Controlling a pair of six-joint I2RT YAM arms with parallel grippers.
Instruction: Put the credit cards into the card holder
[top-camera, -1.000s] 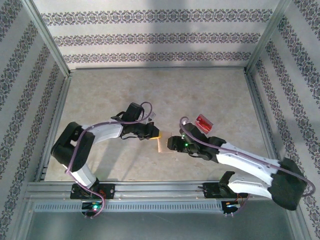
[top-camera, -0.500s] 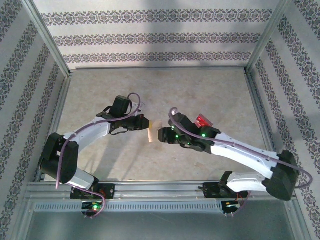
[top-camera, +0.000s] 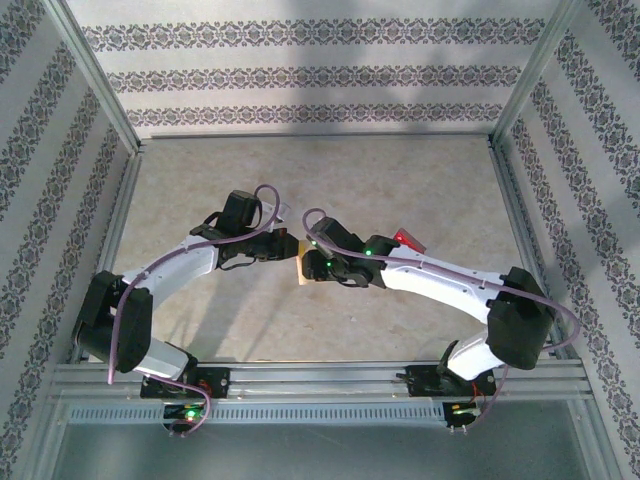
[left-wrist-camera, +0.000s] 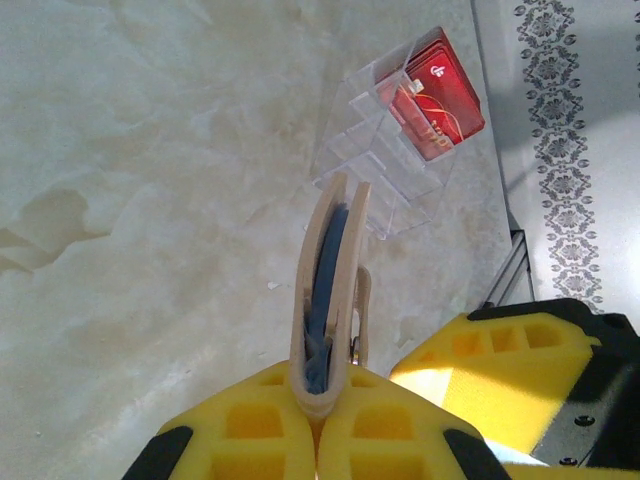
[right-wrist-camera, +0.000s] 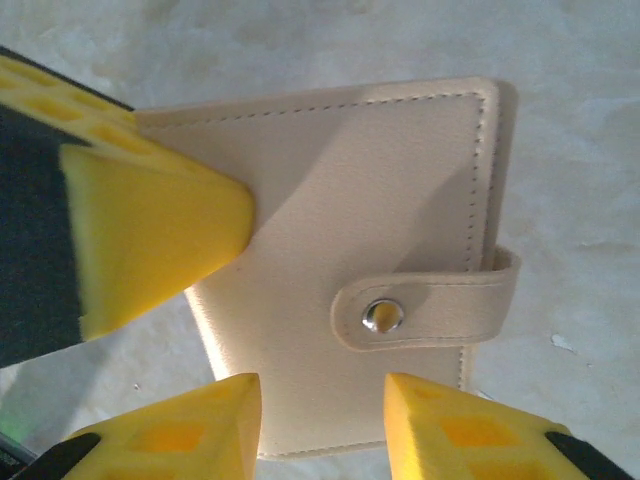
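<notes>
Now right fingers (right-wrist-camera: 180, 430) nearer card holder (right-wrist-camera: 380, 200)

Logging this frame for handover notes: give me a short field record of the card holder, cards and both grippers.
card holder: closed, snap fastened
left gripper: shut on card holder at its spine
right gripper: open, close to the holder's snapped face
red card: in clear stand on table, outside holder
</notes>
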